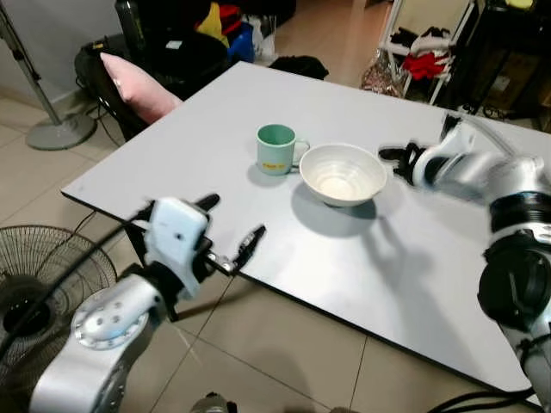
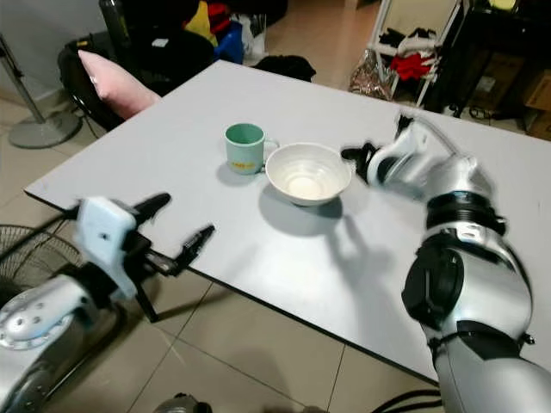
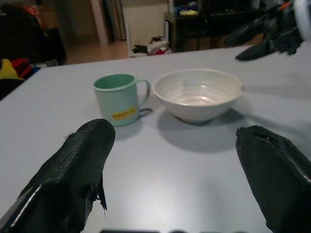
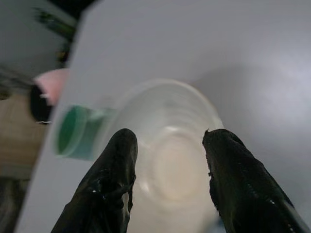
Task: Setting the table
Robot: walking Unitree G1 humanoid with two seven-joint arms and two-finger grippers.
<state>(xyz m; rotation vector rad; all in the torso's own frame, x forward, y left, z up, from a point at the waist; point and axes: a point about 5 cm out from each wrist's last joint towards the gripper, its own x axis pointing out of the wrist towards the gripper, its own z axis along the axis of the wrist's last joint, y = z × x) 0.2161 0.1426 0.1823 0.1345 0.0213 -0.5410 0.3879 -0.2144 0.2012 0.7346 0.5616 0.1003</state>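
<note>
Here's the grey table (image 1: 284, 249), and near its middle sits the white bowl (image 1: 342, 173), upright and empty, with the green mug (image 1: 275, 149) just beside it on the robot's left, handle turned toward the bowl; the two look close but apart; the right gripper (image 1: 398, 158) hovers over the table just off the bowl's right rim, fingers spread, nothing between them, and its wrist view looks down past both black fingers (image 4: 109, 184) straight into the bowl; the left gripper (image 1: 231, 229) hangs at the table's near edge, toward the near left corner, fingers wide apart and empty, pointed across the top at mug and bowl; a pink cushion (image 1: 138, 88) rests on a dark chair beyond the far left edge; a floor fan (image 1: 43, 284) stands on the tiles beside the near left corner.
</note>
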